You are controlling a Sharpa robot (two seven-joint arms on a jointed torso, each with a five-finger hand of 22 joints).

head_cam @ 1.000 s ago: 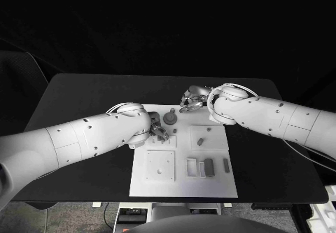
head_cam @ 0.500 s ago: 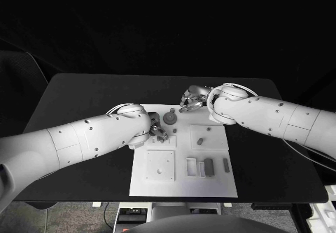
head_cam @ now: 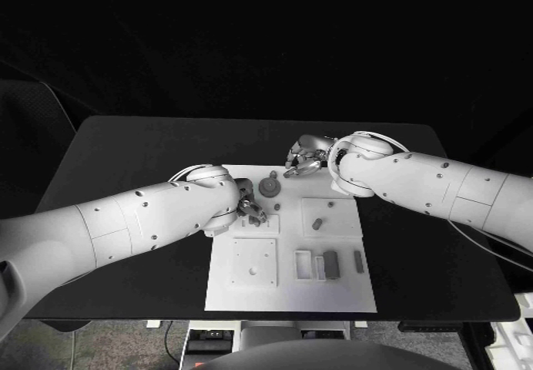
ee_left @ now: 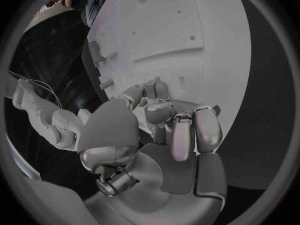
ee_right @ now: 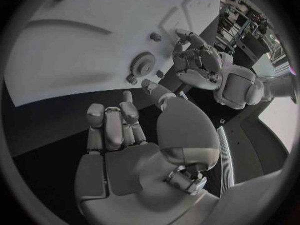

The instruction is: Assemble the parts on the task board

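1. Right now the task board (head_cam: pixel 291 254) sits mid-table, a white plate on the black table (head_cam: pixel 133 154), long side running toward the robot.
2. Grey parts on it: a gear-like round part (head_cam: pixel 270 186) near the far edge, a small peg (head_cam: pixel 276 206) just beside it, a small piece (head_cam: pixel 318 224) on the raised square at right, and upright blocks (head_cam: pixel 330 264) plus a slim bar (head_cam: pixel 359 262) in the near-right area.
3. Near-left area has a raised square plate (head_cam: pixel 254 263) with a hole in its middle.
4. Left hand (head_cam: pixel 249 208) is over the board's left side, just by the gear and peg. Fingers curled in and bunched close together; cannot tell whether they pinch anything.
5. Left wrist view: left-hand fingertips (ee_left: pixel 156 91) are down at the board surface.
6. Right hand (head_cam: pixel 302 161) hovers at the board's far edge, past the gear. Fingers curled toward the palm; right wrist view shows nothing in them (ee_right: pixel 112 122).
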